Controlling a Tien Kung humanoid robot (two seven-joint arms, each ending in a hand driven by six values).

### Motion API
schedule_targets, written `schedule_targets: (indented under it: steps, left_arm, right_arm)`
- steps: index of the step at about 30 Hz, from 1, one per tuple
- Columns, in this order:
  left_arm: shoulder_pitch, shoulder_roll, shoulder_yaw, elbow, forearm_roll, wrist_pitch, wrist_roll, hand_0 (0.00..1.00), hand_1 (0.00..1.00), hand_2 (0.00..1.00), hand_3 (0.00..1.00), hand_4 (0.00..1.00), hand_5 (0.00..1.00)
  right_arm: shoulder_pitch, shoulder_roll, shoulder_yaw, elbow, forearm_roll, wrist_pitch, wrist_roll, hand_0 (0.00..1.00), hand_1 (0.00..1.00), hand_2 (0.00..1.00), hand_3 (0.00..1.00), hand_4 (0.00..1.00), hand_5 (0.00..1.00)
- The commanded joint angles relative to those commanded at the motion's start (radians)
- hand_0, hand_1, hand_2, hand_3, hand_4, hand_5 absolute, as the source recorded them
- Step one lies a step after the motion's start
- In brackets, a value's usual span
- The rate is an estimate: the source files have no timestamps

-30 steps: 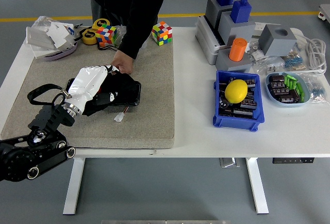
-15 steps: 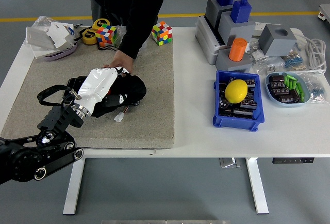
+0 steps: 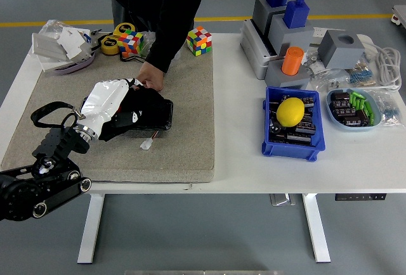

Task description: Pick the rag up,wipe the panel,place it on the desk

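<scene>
The head view shows the left hand, white, pressed down with its fingers closed on the black rag, which lies on top of the dark panel on the grey mat of the white counter. A person's hand holds the far edge of the panel, touching the rag. The right hand is not visible.

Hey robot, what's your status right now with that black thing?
Left hand pressed on black rag over the panel. Right hand not in view. Person's hand touching the panel's far edge, close by.
</scene>
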Motion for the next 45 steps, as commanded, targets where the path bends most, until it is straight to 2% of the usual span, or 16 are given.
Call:
schedule_targets:
  steps: [14, 27, 45]
  left_arm:
    - [0.050, 0.057, -0.099, 0.051, 0.015, 0.000, -0.018, 0.154, 0.068, 0.534, 0.639, 0.661, 0.002]
    - [0.092, 0.076, -0.150, 0.074, 0.021, 0.000, -0.018, 0.154, 0.069, 0.534, 0.638, 0.661, 0.002]
    - [0.160, 0.109, -0.299, 0.100, 0.042, 0.000, -0.020, 0.156, 0.070, 0.534, 0.639, 0.659, 0.002]
  right_arm:
    - [-0.004, 0.000, 0.007, -0.001, -0.001, 0.000, -0.003, 0.746, 0.686, 0.698, 0.624, 0.998, 0.596]
    - [-0.007, 0.003, 0.015, -0.001, -0.003, 0.000, -0.002, 0.747, 0.686, 0.698, 0.624, 0.998, 0.596]
    - [-0.014, 0.006, 0.024, -0.001, -0.004, -0.003, -0.003, 0.746, 0.686, 0.698, 0.627, 0.998, 0.599]
